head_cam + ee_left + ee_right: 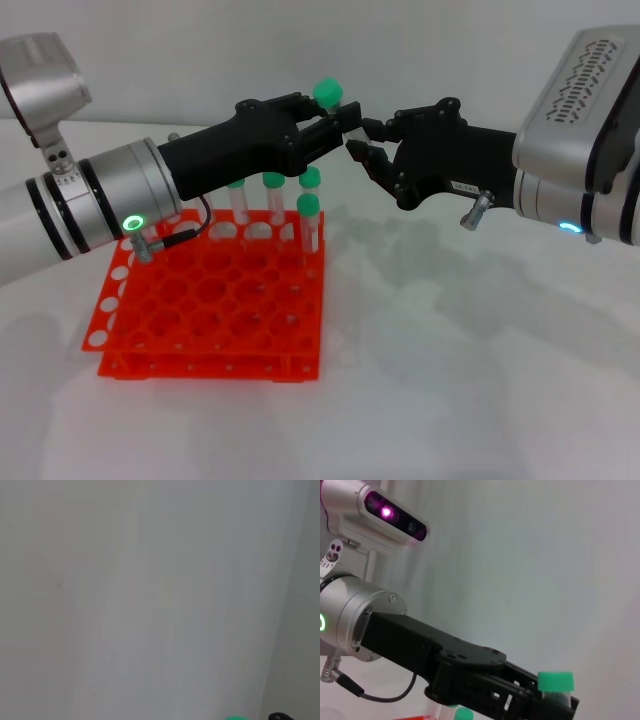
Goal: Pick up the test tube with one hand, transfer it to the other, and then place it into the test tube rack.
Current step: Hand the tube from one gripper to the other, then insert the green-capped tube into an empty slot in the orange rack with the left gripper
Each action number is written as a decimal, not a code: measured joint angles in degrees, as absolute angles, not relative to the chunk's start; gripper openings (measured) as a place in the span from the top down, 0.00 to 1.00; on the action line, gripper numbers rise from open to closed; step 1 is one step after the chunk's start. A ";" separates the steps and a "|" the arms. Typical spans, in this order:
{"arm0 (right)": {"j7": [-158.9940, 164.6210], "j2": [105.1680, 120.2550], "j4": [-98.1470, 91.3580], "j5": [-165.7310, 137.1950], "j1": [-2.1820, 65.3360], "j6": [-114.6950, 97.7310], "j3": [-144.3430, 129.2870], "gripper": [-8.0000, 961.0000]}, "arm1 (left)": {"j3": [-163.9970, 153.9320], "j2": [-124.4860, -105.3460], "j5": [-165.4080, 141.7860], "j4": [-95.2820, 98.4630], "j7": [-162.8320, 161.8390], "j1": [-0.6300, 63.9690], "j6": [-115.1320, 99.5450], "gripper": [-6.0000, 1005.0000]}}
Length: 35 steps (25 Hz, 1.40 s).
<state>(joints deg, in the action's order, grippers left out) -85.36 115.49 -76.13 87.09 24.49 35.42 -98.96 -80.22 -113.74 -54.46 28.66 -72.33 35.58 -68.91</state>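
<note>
While the left pincer point(335, 125) is still closing around the test tube point(340, 108) (green cap up) above the far side of the test tube rack point(210, 310), the right pincer point(366, 140) is closed on the same tube.

- Test tube point(340, 108): clear, with a green cap.
- Test tube rack point(215, 300): bright orange-red, a grid of round holes.
- Left tool point(335, 125) and right tool point(365, 150): black.
- Desk point(450, 380): plain white.
</note>
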 joint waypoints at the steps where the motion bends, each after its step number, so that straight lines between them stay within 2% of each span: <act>1: -85.39 115.49 -76.11 87.09 24.52 35.42 -98.96 0.76 | -80.23 -113.73 -54.49 28.66 -72.33 35.61 -68.90 0.57; 16: -85.66 115.52 -74.56 87.16 24.67 35.39 -98.62 0.75 | -80.24 -113.72 -54.25 28.74 -72.37 35.77 -68.98 0.79; 20: -85.28 115.47 -73.56 87.31 24.79 35.29 -97.97 0.75 | -80.24 -113.73 -54.10 28.74 -72.36 35.74 -68.97 0.79; 28: -84.72 115.31 -71.94 87.09 24.01 34.85 -94.56 0.38 | -80.08 -113.73 -53.98 29.97 -71.00 35.20 -69.34 0.79; 30: -84.72 115.31 -71.67 87.09 23.47 34.81 -93.14 0.28 | -79.80 -113.76 -54.00 33.33 -70.49 33.08 -69.45 0.79; 35: -84.72 115.23 -71.46 87.41 21.44 34.82 -89.72 0.16 | -76.98 -115.30 -55.28 43.51 -68.54 24.67 -69.51 0.79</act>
<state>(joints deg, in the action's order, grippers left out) -84.72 115.23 -71.46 87.41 21.44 34.82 -89.72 -76.98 -115.30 -55.28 43.51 -68.54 24.67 -69.51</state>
